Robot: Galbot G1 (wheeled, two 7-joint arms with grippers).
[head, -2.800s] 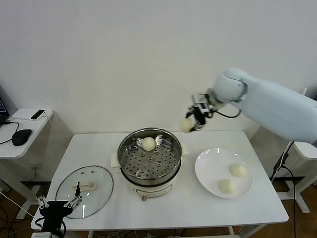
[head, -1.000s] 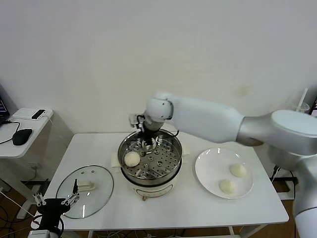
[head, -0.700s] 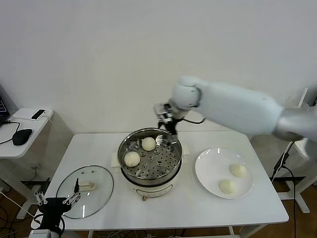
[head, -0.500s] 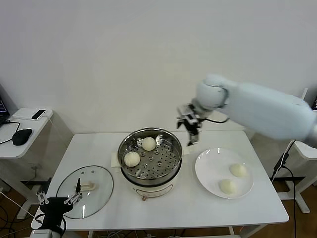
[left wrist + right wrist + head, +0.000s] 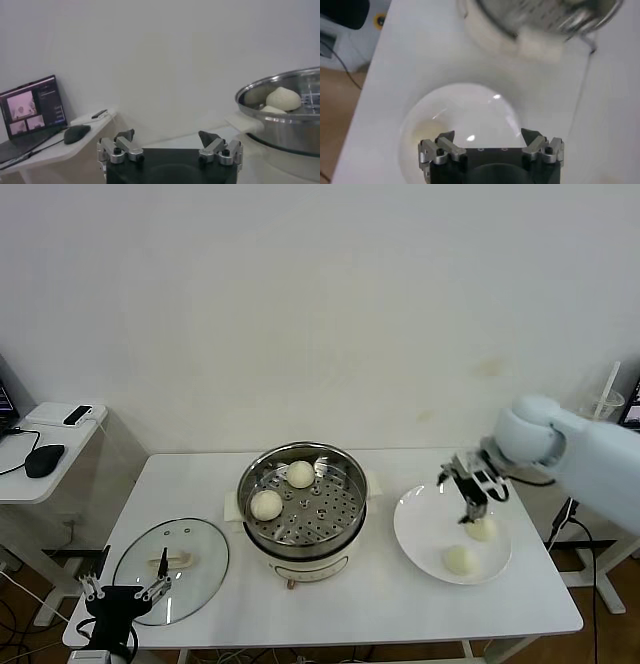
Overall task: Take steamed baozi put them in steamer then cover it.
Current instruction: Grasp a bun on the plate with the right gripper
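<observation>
The steamer (image 5: 300, 536) stands mid-table with two steamed baozi (image 5: 300, 474) (image 5: 266, 504) on its perforated tray. Two more baozi (image 5: 481, 528) (image 5: 459, 559) lie on the white plate (image 5: 425, 519) to its right. My right gripper (image 5: 472, 496) hangs open and empty just above the plate, near the farther bun; the right wrist view has this gripper (image 5: 487, 136) over the plate (image 5: 465, 107), with one pale baozi (image 5: 422, 131) beside it. The cover (image 5: 170, 569) lies flat on the table's front left. My left gripper (image 5: 125, 586) (image 5: 166, 137) waits open by the cover.
A side table at the far left holds a mouse (image 5: 43, 459) and a phone (image 5: 77, 415); the left wrist view also shows a laptop (image 5: 32, 107) there. The steamer's rim (image 5: 285, 115) and a baozi (image 5: 283, 98) appear in that view too.
My right gripper left a second baozi in the steamer, then swung right, empty, from over the pot to above the plate. The left arm has barely shifted.
</observation>
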